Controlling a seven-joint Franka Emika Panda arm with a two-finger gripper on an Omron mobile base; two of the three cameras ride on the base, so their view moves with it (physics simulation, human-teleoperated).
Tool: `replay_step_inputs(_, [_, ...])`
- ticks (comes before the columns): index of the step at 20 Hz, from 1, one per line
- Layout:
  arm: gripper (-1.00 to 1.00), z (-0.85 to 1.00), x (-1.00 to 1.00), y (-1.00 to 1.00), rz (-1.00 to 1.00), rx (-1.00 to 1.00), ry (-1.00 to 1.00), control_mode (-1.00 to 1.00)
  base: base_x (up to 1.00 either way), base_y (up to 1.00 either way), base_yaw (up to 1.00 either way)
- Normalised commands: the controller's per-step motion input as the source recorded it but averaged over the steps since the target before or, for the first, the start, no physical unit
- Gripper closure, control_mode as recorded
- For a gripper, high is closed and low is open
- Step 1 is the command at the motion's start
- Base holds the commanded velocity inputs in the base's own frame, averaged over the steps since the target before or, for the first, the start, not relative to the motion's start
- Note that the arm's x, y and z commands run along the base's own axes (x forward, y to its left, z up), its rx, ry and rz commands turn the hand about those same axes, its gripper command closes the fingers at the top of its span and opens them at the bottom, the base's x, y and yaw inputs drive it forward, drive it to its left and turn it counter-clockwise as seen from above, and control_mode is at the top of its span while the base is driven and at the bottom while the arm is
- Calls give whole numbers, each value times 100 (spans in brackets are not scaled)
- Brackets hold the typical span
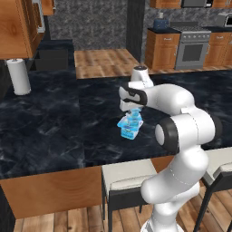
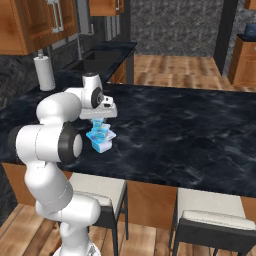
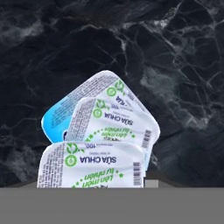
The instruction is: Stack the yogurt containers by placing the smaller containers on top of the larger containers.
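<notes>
All three tubs [image 3: 105,131] seem stacked on the tabletop [image 1: 45,122]; whether the tool [image 1: 131,111] clamps the top one, I cannot tell.

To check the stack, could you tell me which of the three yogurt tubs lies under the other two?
The tub showing its blue side; the middle tub and the nearest tub overlap its lid.
</notes>
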Motion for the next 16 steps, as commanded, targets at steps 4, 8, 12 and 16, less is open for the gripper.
replay_step_inputs(4, [100,-3,6,0,0,0,0,-100,0,0,0])
replay_step_inputs(8, [100,0,5,0,0,0,0,-100,0,0,0])
replay_step_inputs(12, [100,0,3,0,0,0,0,-100,0,0,0])
replay_step_inputs(16, [100,-3,2,0,0,0,0,-100,0,0,0])
